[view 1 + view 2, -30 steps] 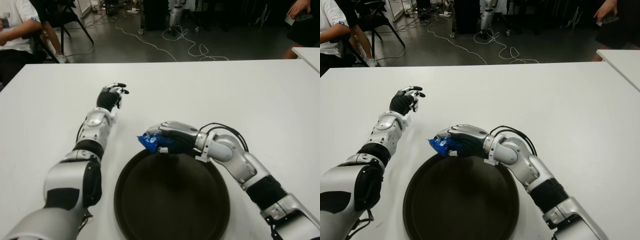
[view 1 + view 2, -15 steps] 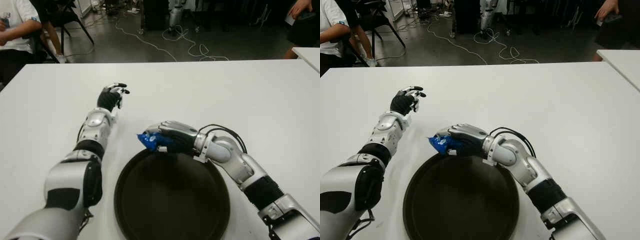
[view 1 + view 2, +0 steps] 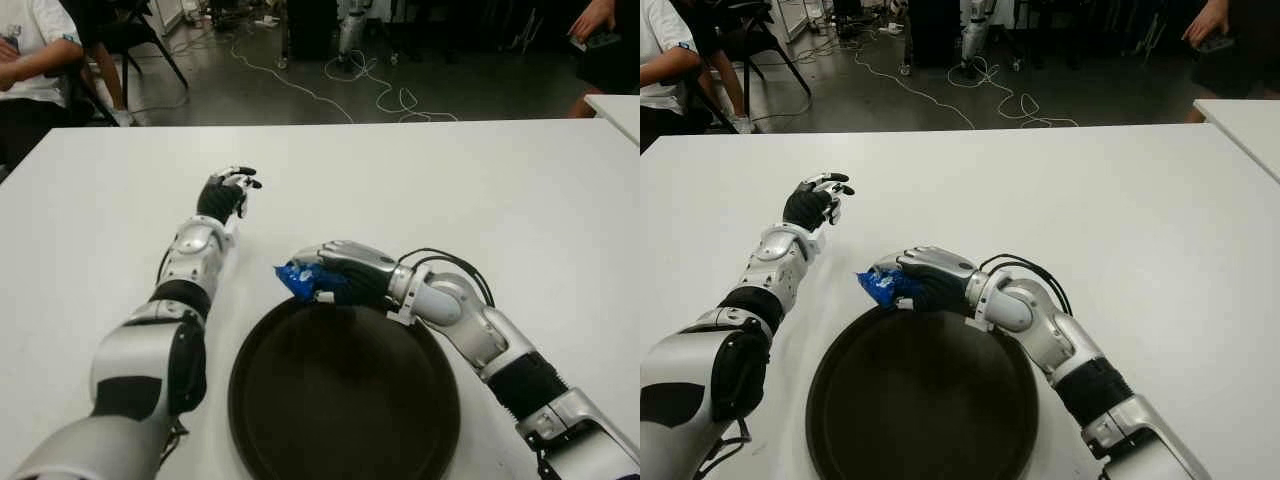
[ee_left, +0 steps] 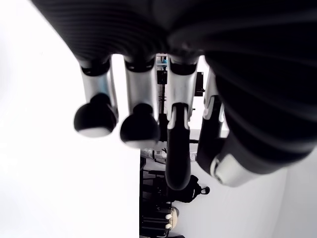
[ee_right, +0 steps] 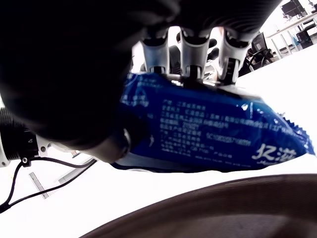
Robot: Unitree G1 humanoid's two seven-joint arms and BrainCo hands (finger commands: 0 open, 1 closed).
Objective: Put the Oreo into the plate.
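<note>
The blue Oreo packet (image 3: 296, 280) sits in my right hand (image 3: 335, 275), whose fingers are shut on it; the right wrist view shows the packet (image 5: 213, 131) clamped between fingers and thumb. The hand holds it just over the far rim of the dark round plate (image 3: 345, 395), which lies on the white table near its front edge. My left hand (image 3: 226, 190) shows farther out on the left of the table, fingers relaxed and holding nothing, as the left wrist view confirms with bare fingertips (image 4: 96, 116).
The white table (image 3: 480, 190) stretches to the right and back. Beyond its far edge lie cables on the floor (image 3: 370, 85) and a chair (image 3: 120, 40). A person sits at the back left (image 3: 30, 60); another person's hand (image 3: 600, 20) shows at the back right.
My right hand with the Oreo packet has hardly shifted at the plate's far rim. The left hand has crept slightly farther and to the right.
</note>
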